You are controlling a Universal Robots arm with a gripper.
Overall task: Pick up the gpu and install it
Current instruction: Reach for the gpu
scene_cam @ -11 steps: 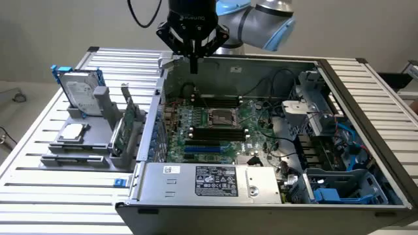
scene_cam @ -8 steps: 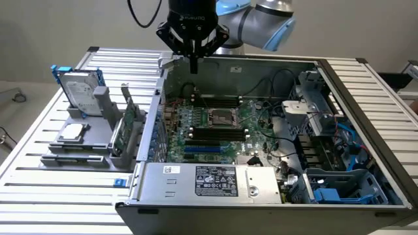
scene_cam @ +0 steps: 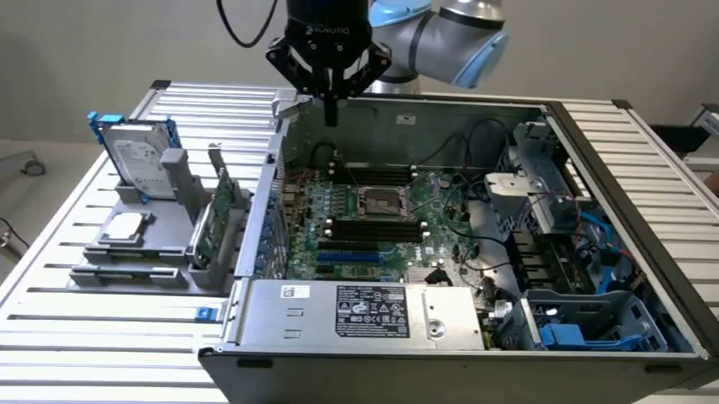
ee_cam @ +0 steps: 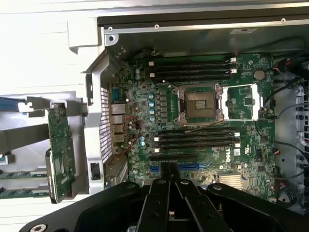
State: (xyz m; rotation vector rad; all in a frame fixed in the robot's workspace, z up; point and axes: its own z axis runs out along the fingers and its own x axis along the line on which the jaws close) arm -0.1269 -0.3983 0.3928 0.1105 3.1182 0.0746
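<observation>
The gpu (scene_cam: 222, 202) stands on edge in the gray holder (scene_cam: 135, 271) at mid-left of the exterior view, long axis running up-frame, well down-left of the gripper (scene_cam: 330, 111), whose jaws are pressed together and empty.

Open computer case (scene_cam: 450, 374); motherboard (scene_cam: 337, 220) inside; hard drive (scene_cam: 137, 160) upright in rack (scene_cam: 146, 252).

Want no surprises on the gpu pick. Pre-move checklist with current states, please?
1. gripper empty: ok, shut on nothing.
2. gripper open for a grasp: not ok, it is shut.
3. gpu presented for pickup: ok, upright on edge in the gray holder outside the case.
4. gripper above gpu: not ok, it hangs over the motherboard inside the open case.
5. blue expansion slots free: ok, no card seated.
</observation>
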